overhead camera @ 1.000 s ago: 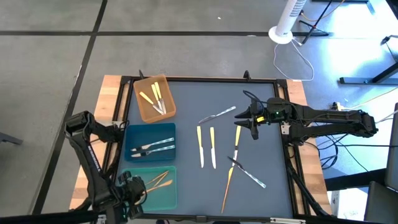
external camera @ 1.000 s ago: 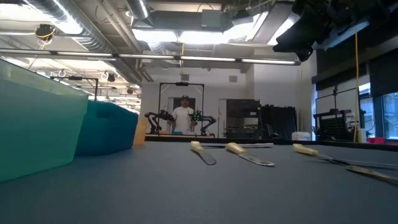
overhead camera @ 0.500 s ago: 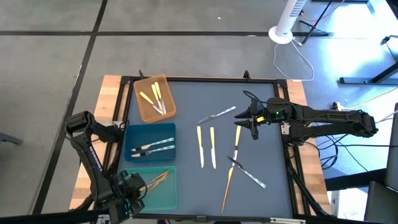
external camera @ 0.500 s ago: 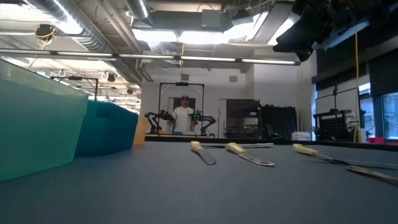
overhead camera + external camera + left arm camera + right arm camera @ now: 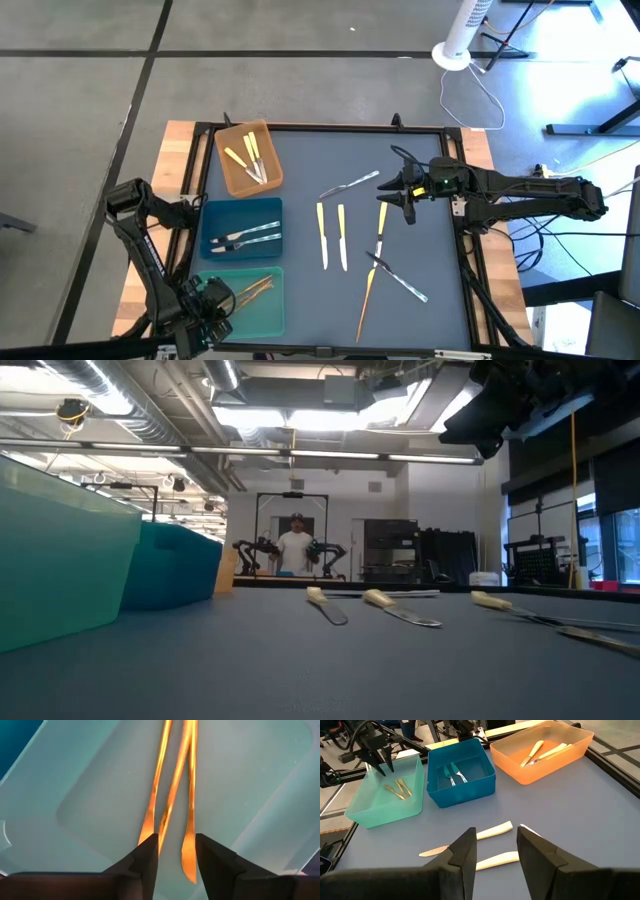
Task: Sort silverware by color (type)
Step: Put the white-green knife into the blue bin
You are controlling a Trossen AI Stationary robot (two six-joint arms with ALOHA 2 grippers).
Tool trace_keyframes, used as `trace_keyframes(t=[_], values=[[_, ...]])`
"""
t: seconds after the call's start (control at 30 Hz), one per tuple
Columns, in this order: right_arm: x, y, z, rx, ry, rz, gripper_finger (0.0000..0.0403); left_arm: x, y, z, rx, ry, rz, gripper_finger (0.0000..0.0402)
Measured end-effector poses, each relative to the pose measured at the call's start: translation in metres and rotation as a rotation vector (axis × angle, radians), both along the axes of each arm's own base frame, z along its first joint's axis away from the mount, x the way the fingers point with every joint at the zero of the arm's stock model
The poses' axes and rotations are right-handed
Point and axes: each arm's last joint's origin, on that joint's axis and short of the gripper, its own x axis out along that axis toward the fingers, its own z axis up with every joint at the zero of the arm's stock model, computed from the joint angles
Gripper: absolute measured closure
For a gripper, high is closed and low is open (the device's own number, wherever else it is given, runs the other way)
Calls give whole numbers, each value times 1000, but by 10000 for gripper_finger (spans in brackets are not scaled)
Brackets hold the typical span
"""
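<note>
**Left gripper open over teal tray, gold pcs lying inside**

Three orange-gold utensils (image 5: 170, 795) lie loose on floor of teal tray (image 5: 262, 318), lower left of high view, fanned close together. Left gripper (image 5: 222, 300) sits at tray's left edge, fingers (image 5: 145, 860) parted, nothing between them; gold tips just past the fingertips.

Blue tray (image 5: 212, 215), mid left: silver-grey knives (image 5: 243, 236). Brown tray (image 5: 232, 178), upper left: yellow-handled knives (image 5: 250, 158).

Loose on dark mat (image 5: 300, 180), centre of high view: two yellow-handled knives (image 5: 332, 236) side by side, a third yellow-handled pc (image 5: 381, 226) w/ a gold one (image 5: 366, 300) below it, silver pcs (image 5: 349, 184) above and (image 5: 402, 280) lower right.

Right gripper (image 5: 408, 190) at centre-right over mat, fingers (image 5: 465, 852) apart, empty. Person (image 5: 296, 548) in far bkgd, low view.
</note>
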Motion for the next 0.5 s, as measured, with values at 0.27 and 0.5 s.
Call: trace_keyframes(t=[0.27,0.5], values=[[0,0,0,0,0,0,274,0,0,0,0,0,-2,272],[0,0,0,0,0,0,274,0,0,0,1,0,-2,272]])
